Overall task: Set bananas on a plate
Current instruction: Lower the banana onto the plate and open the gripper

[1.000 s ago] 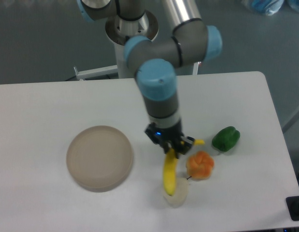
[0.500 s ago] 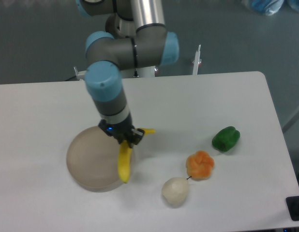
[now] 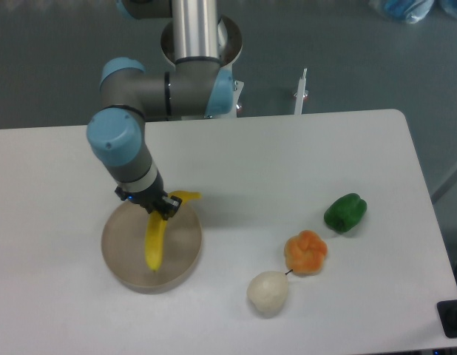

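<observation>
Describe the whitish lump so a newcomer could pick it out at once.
Start at the white table and go to its near right part, where three items sit in a diagonal row. The whitish lump is the lowest, just below-left of the orange fruit. It alone is pale and smooth, unlike the green pepper.

Even bright overhead light, soft faint shadows, slightly blurry
</observation>
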`<state>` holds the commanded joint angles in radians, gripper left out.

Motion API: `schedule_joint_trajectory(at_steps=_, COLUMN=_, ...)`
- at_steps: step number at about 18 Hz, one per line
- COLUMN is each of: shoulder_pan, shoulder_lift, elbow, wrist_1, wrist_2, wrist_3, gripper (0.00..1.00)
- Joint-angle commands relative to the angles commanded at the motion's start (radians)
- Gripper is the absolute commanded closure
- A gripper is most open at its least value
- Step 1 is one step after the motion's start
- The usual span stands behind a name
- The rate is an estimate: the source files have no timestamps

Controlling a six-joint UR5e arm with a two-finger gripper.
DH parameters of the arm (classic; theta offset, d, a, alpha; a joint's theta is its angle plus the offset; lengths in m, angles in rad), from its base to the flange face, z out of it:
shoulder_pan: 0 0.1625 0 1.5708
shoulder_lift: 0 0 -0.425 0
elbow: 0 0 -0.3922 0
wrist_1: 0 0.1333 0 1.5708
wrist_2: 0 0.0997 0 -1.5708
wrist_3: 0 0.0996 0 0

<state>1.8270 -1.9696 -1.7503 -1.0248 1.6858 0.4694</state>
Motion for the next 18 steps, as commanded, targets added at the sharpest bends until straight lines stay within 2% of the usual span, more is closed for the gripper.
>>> schedule_joint_trajectory(at_steps=3, shoulder_pan=-0.011, shoulder_lift=-0.017, elbow=-0.002, wrist_1=0.044, wrist_2=0.000, wrist_3=-0.004, gripper=0.61)
schedule_joint_trajectory(at_steps=7, shoulder_pan=-0.018, shoulder_lift=-0.048, elbow=-0.002, wrist_1=0.058, wrist_2=0.002, wrist_3=-0.006, gripper=0.61)
schedule_joint_trajectory(at_steps=18, shoulder_pan=-0.032, shoulder_lift=-0.066, elbow=-0.002, wrist_1=0.060, wrist_2=0.038, wrist_3=-0.005, gripper=0.59)
